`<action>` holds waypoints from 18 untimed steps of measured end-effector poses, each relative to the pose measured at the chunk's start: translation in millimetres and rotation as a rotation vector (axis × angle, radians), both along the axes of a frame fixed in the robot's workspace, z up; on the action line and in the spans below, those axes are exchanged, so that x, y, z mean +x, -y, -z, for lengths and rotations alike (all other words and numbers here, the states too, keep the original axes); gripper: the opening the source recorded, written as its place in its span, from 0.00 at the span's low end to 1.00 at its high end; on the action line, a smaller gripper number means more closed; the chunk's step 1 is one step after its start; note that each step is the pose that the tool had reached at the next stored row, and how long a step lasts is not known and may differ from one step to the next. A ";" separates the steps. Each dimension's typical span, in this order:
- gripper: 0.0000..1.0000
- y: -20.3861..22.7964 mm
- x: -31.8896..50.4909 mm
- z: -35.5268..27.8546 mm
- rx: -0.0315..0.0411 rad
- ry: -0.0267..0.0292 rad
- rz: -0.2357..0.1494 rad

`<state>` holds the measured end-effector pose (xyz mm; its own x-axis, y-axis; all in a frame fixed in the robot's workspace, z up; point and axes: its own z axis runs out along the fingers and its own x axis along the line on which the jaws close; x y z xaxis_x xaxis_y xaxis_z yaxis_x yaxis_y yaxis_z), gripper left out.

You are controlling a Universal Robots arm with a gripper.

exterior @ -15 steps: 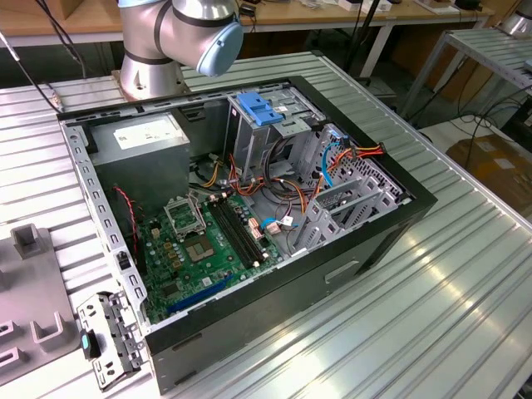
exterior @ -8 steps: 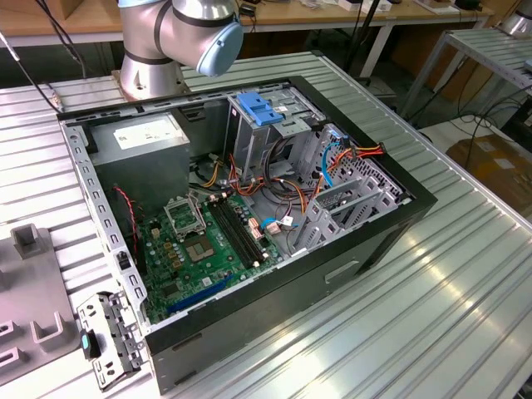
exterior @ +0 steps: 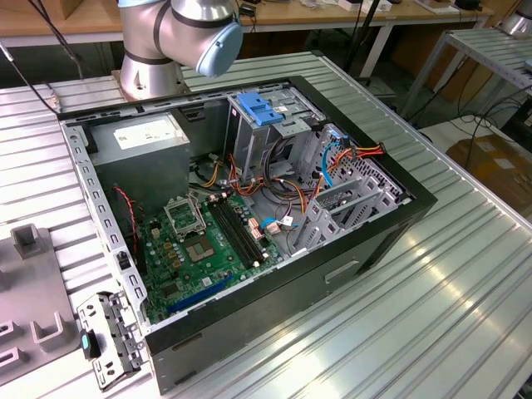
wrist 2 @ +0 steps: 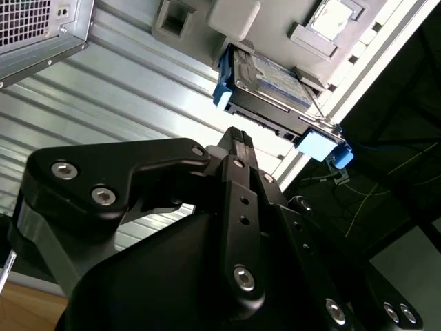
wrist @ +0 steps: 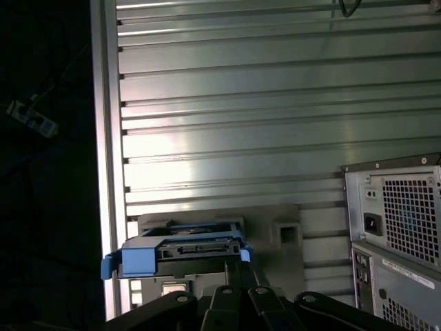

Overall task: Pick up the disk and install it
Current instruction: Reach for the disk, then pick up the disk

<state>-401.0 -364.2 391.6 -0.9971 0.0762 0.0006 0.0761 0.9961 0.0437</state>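
In both wrist views the disk [wrist 2: 275,81] [wrist: 180,249] stands on edge in a grey holder [wrist 2: 234,17] [wrist: 282,231] by the ribbed table's edge. It is silver-grey with a blue-and-white label and blue side rails [wrist 2: 222,86] [wrist: 110,265]. My black gripper [wrist 2: 238,134] [wrist: 229,270] hangs just short of the disk's connector edge. Its fingers are pressed together with nothing between them and do not touch the disk. In the exterior view the open computer case [exterior: 249,216] lies on the table, with a metal drive cage [exterior: 349,195] at its right end.
The arm's base [exterior: 154,50] stands behind the case. Inside the case are a green motherboard [exterior: 208,241], a grey power supply [exterior: 141,137], a tall cage with a blue latch [exterior: 258,108] and loose cables. The case's rear panel [wrist: 400,227] stands beside the holder. Grey fixtures [exterior: 33,291] sit at the exterior view's left.
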 end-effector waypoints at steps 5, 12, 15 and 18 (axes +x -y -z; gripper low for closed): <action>0.11 0.1 -28.6 0.1 0.0001 0.0001 0.000; 0.11 0.8 -63.1 0.1 0.0000 0.0000 0.000; 0.11 0.8 -63.8 0.1 0.0000 0.0000 0.000; 0.11 0.8 -64.1 0.1 0.0000 0.0000 0.000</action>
